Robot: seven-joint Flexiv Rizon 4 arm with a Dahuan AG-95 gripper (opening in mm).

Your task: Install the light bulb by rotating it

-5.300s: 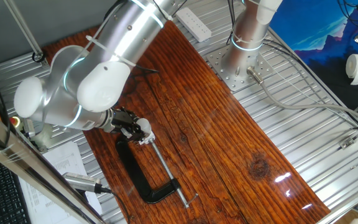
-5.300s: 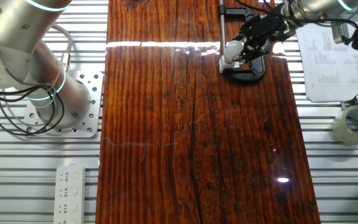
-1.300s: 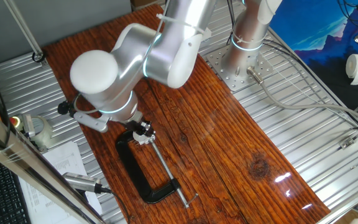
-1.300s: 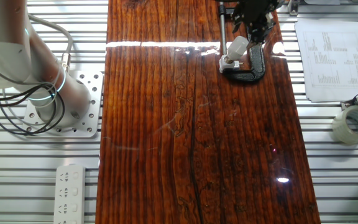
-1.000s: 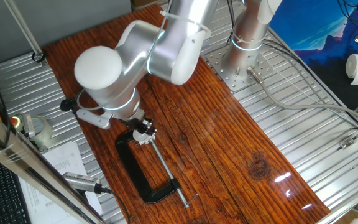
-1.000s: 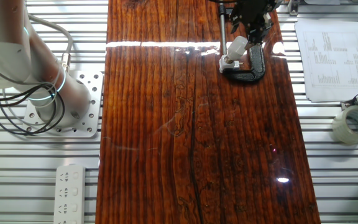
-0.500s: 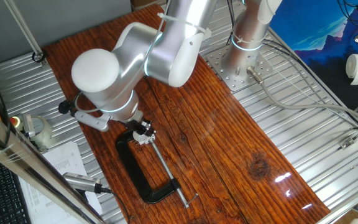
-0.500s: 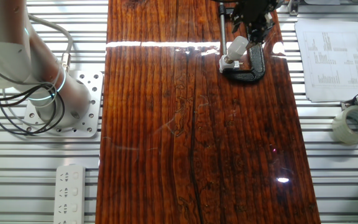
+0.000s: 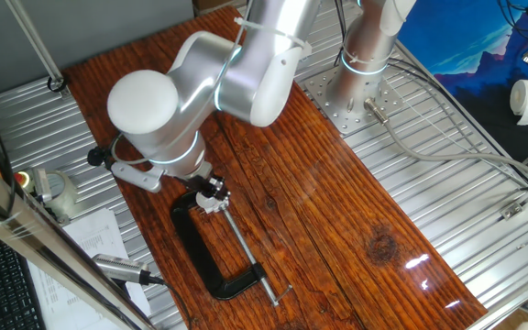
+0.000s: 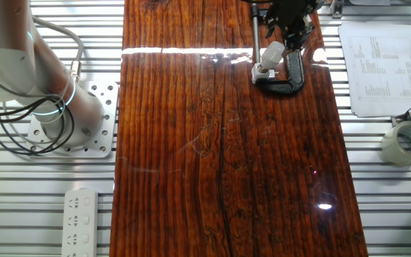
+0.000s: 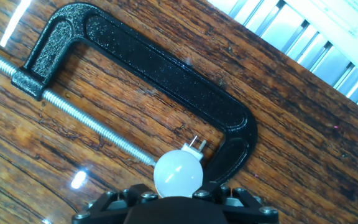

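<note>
Black-fingered, the gripper point(image 11: 178, 198) pinches the light bulb point(image 11: 178, 175) by its pale head, directly ahead along the fingers. The bulb's long axis runs on from the gripper down toward the worktop point(image 11: 104, 162), its base showing, inside the mouth of the C-clamp point(image 11: 166, 68).
</note>
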